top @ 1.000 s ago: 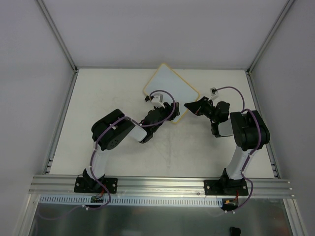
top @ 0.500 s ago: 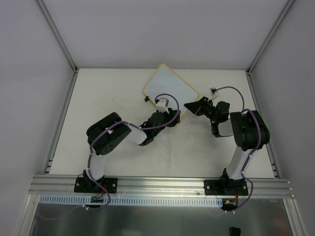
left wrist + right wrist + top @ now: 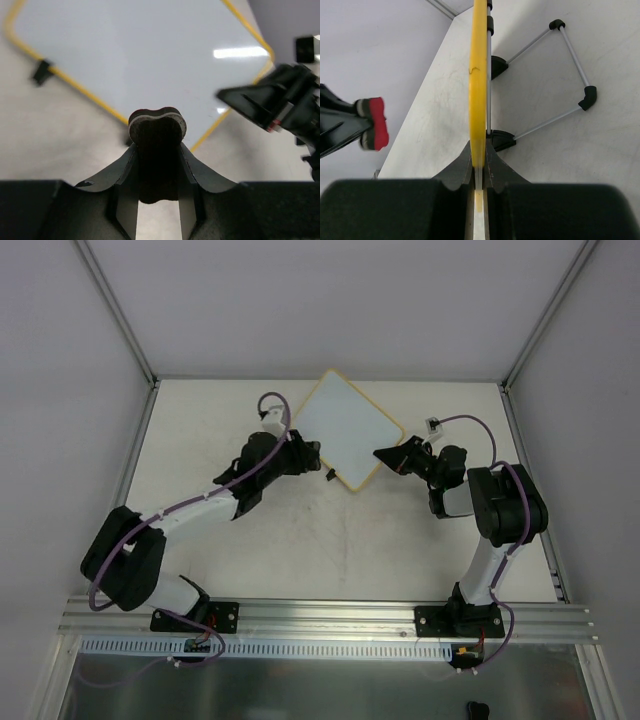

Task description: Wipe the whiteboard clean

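The whiteboard (image 3: 350,428) lies as a diamond at the back middle of the table, white with a yellow frame. In the left wrist view the whiteboard (image 3: 150,55) looks free of marks. My left gripper (image 3: 310,453) is by its left edge, shut on the black eraser (image 3: 157,135), which also shows with a red side in the right wrist view (image 3: 376,130). My right gripper (image 3: 386,455) is shut on the board's near-right edge. The yellow frame edge (image 3: 479,75) runs straight out from between its jaws.
A thin wire stand (image 3: 570,65) with black corner clips (image 3: 501,140) shows beside the board's edge. A small black clip (image 3: 328,475) sits at the board's near-left edge. Grey walls and metal rails enclose the table (image 3: 200,440).
My left arm has stretched out and swung left. The eraser moved from the board's near edge to its left edge. The right gripper has kept its hold on the near-right edge.
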Robot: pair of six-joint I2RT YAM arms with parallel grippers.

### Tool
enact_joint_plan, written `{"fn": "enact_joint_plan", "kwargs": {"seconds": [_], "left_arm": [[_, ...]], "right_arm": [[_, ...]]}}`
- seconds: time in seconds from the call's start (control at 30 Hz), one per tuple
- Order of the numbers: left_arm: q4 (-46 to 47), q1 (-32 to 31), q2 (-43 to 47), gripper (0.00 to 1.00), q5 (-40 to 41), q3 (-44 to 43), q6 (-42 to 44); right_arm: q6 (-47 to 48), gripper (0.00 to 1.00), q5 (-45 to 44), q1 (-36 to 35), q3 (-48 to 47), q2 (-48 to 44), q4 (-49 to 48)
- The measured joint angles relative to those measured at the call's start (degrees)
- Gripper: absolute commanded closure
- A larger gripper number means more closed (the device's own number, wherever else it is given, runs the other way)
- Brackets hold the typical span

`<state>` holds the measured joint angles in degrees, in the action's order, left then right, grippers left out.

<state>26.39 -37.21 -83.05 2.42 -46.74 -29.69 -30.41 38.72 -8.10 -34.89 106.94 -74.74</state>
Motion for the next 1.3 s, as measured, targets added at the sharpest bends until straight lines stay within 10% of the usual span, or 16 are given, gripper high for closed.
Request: {"fn": "enact_joint_plan", "kwargs": {"seconds": [0.6,1.3], "left_arm": [[-26.1,16.8,-10.3,1.00,-12.0,0.2,-3.5],[-26.1,17.0,-9.5,0.36,-13.9,0.2,-2.3]], "right_arm": [[-0.1,1.00,0.5,0.0,-0.9,0.7,0.0],[-0.1,0.98,0.5,0.0,-0.9,0.7,0.0]]}}
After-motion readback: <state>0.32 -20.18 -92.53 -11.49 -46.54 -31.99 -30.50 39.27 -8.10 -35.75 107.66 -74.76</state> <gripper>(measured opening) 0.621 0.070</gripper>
